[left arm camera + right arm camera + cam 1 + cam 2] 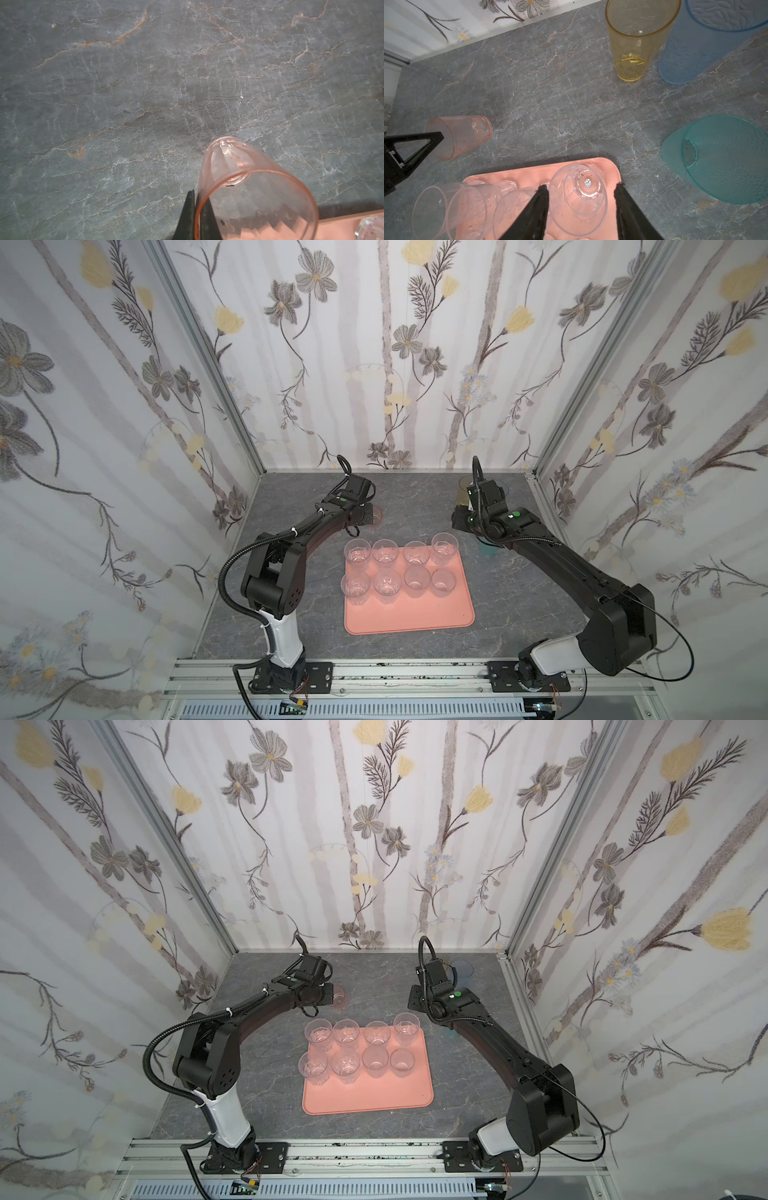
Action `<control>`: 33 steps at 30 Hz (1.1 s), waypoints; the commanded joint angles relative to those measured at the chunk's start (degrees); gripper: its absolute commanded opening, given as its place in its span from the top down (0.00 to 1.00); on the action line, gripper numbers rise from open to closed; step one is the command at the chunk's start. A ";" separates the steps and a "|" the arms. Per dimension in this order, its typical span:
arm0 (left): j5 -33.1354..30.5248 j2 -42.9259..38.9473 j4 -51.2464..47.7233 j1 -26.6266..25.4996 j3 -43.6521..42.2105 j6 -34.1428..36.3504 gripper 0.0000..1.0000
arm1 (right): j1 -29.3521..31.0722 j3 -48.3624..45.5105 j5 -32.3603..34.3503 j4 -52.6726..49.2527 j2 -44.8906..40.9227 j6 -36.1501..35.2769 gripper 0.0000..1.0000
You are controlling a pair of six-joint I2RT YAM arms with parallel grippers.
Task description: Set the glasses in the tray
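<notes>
The salmon-pink tray [415,622] [374,1102] lies mid-table with several small clear glasses [386,551] [347,1031] in two rows at its far end. Beyond the tray's far left corner, my left gripper [196,214] [368,516] is shut on the rim wall of the short pink glass [249,187] [467,135] [340,997], one finger inside and one outside. My right gripper [581,185] stands open over the far right clear glass [579,199]; that glass shows between the fingers with a gap on one side.
Off the tray to the right stand a tall amber glass [635,41] [463,491], a blue glass [708,41] [463,969] and a teal glass [726,160] [486,549]. The near half of the tray holds nothing. Flowered walls close in the back and both sides.
</notes>
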 commanded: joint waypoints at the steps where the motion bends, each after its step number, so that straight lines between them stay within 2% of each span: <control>1: -2.00 3.06 -4.21 0.05 2.87 2.61 1.00 | 0.02 -0.43 -0.79 2.80 0.01 0.12 0.48; 8: -2.94 7.31 -6.62 0.15 7.10 3.94 0.99 | -0.71 -0.66 -0.22 2.86 0.13 -0.37 0.48; 14: -3.41 9.05 -7.79 0.15 9.00 4.89 0.89 | -4.73 0.92 -0.13 2.73 0.14 -2.03 0.48; 24: -3.25 8.90 -8.42 0.15 10.59 5.09 0.73 | -14.90 6.99 0.92 2.38 3.35 -3.44 0.48; 29: -2.89 7.99 -8.56 0.15 11.05 5.18 0.70 | -21.00 10.70 0.22 2.64 6.99 -2.42 0.48; 33: -3.10 5.42 -8.94 0.14 10.67 5.22 0.60 | -25.09 13.80 -1.27 2.80 11.04 -2.00 0.48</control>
